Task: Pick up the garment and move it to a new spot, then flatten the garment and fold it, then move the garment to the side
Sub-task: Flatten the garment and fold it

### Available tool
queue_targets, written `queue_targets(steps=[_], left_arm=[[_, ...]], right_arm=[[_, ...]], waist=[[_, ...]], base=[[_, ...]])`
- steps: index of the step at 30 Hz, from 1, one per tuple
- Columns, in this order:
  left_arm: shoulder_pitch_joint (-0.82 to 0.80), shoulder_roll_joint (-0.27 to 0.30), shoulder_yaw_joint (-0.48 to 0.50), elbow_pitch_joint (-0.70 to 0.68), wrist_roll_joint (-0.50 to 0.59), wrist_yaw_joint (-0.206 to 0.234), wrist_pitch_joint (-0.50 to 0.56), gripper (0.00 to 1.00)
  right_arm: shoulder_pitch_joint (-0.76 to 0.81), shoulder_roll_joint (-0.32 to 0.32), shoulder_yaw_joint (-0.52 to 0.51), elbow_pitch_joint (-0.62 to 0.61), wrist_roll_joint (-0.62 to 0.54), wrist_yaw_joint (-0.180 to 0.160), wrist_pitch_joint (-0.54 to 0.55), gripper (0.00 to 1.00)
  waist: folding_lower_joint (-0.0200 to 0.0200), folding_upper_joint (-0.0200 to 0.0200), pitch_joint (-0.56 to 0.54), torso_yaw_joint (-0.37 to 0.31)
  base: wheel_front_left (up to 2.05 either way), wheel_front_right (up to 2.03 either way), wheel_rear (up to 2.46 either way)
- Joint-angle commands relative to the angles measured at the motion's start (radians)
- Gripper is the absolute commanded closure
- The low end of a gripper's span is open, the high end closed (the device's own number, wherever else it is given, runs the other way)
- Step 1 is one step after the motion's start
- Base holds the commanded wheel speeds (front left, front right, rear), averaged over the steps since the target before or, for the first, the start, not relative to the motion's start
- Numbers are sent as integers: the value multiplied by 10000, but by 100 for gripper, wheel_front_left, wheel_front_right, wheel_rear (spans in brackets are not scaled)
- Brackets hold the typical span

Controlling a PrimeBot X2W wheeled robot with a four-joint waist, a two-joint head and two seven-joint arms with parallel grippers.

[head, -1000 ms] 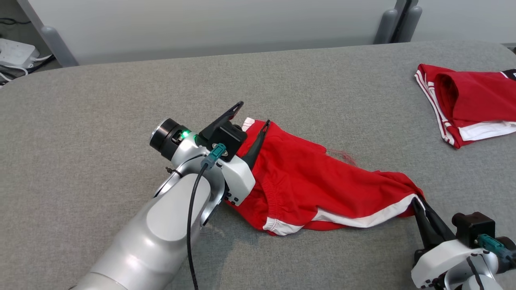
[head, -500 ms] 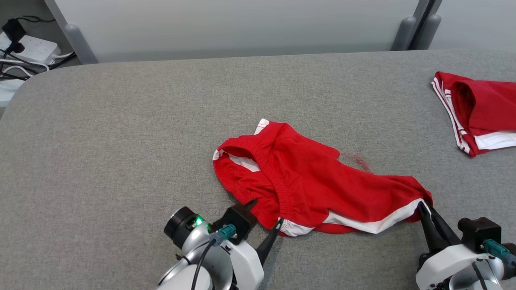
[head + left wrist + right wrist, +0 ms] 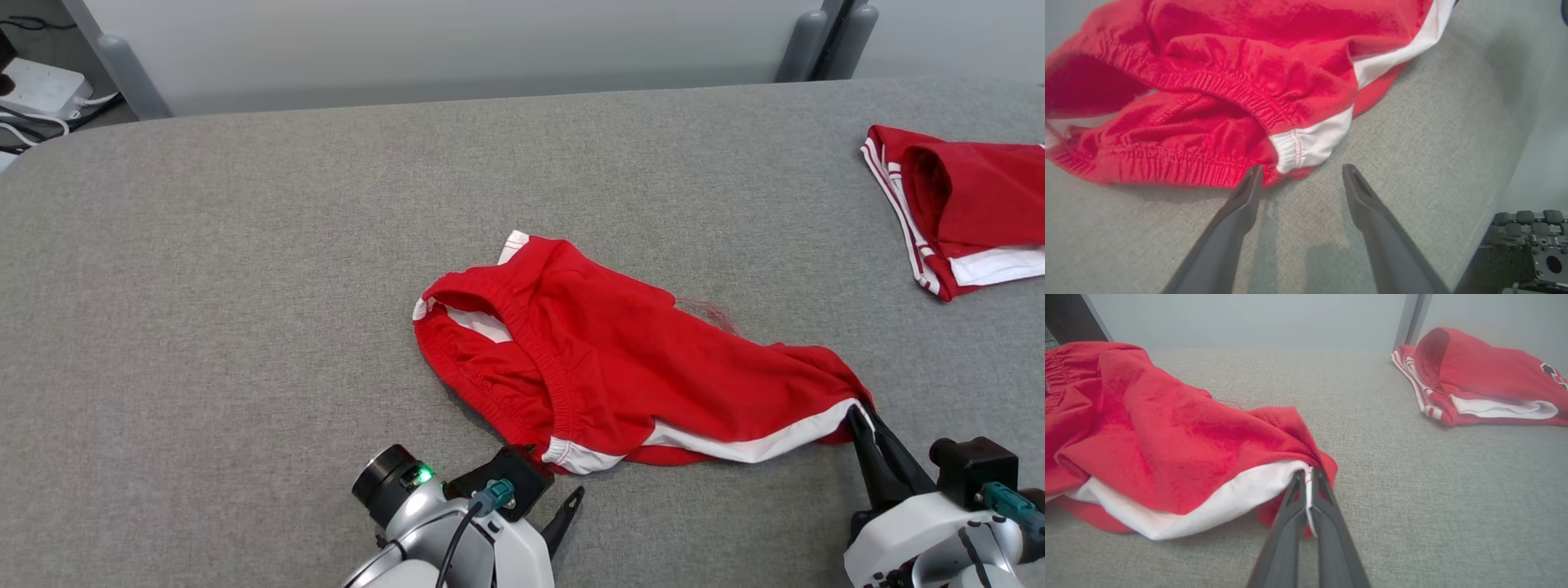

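The garment [image 3: 620, 367] is a pair of red shorts with white trim, lying crumpled in the middle of the grey table [image 3: 245, 286]. My left gripper [image 3: 557, 478] hovers open just short of the garment's near white corner, with nothing between its fingers. In the left wrist view the garment's [image 3: 1229, 81] elastic waistband lies just beyond the left gripper [image 3: 1301, 169]. My right gripper [image 3: 854, 413] is shut on the garment's right-hand corner. The right wrist view shows the right gripper [image 3: 1306, 475] pinching the white hem of the garment [image 3: 1167, 437].
A second red and white garment [image 3: 971, 212] lies folded at the table's far right, also seen as a red pile [image 3: 1486, 384] in the right wrist view. A white power strip [image 3: 41, 86] with cables sits on the floor beyond the table's far left corner.
My left arm has pulled back from the garment's waistband towards the table's near edge, still open and empty. The right gripper keeps its hold on the corner. The head camera shifted slightly.
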Motion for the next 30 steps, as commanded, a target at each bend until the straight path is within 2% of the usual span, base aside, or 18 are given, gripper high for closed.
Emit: queue_targets(steps=[1, 7, 8, 9, 10, 11, 13, 23, 27, 30], left_arm=[[-568, -32, 282, -93, 115, 1, -141, 0], [-806, -281, 220, 423, 179, -33, -445, 0], [-824, -302, 203, 486, 167, -58, -462, 7], [-841, -313, 188, 544, 153, -89, -474, 40], [-856, -330, 172, 591, 134, -123, -493, 62], [-867, -348, 161, 627, 107, -163, -520, 100], [-866, -393, 173, 721, -61, -308, -584, 100], [-868, -524, 436, 920, -493, -488, -1155, 100], [-723, -465, 1152, 219, -1177, -457, -1645, 100], [-605, -117, 1924, -780, -1835, -377, -1736, 100]], right_arm=[[-178, -243, 215, -300, 70, 31, -144, 100], [-201, -328, 166, -300, 86, 31, -124, 100], [-197, -334, 157, -296, 88, 31, -123, 100], [-193, -337, 147, -296, 93, 31, -124, 100], [-185, -343, 140, -294, 96, 31, -125, 100], [-183, -349, 135, -290, 97, 31, -125, 100], [-182, -327, 127, -305, 85, 31, -120, 100], [-152, -434, 210, -446, 116, 31, -126, 100], [-167, -559, 137, -748, 221, 31, -188, 100], [-232, -799, 122, -1114, 479, 31, -176, 100]], waist=[[0, 0, 49, -45], [0, 0, 115, -116], [0, 0, 110, -116], [0, 0, 106, -115], [0, 0, 100, -109], [0, 0, 90, -97], [0, 0, 71, -45], [0, 0, -120, 161], [0, 0, -322, 250], [0, 0, -478, 343]], base=[[0, 0, 0], [0, 0, 0], [0, 0, 0], [0, 0, 0], [0, 0, 0], [0, 0, 0], [0, 0, 0], [0, 0, 0], [0, 0, 0], [0, 0, 0]])
